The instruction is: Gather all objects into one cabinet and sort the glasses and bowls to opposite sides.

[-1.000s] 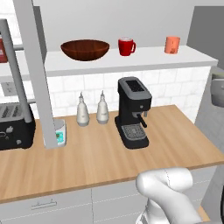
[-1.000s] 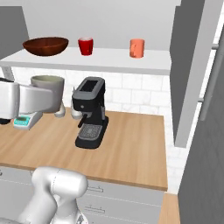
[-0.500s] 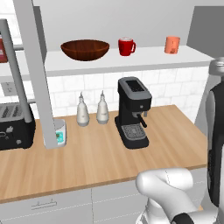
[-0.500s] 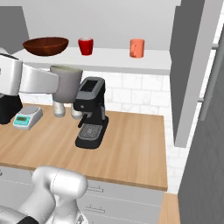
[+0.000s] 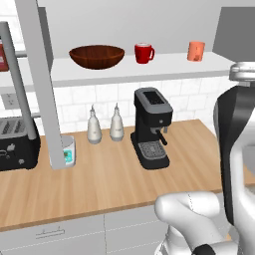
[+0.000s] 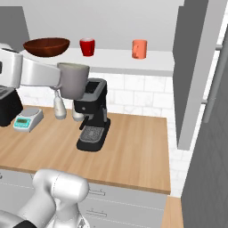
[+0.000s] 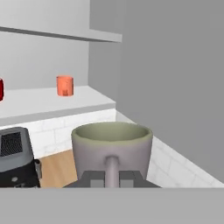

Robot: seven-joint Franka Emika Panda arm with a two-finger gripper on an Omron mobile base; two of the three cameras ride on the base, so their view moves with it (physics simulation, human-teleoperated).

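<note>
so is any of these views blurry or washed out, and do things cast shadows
Left base view: sharp, flat even light, no shadow under the dark brown wooden bowl. Right base view: crisp, no glare, no shadow beneath the black coffee machine. Hand view: the pale grey cup in the gripper looms large and slightly soft; the salmon-orange cup looks small.

the white shelf [image 6: 111,59] has open room between the red mug [image 6: 87,46] and the orange cup [image 6: 139,48], and right of it. the espresso machine [image 6: 92,114] stands below on the counter [image 6: 133,151]; the grey cabinet door [image 6: 194,67] blocks the right.
</note>
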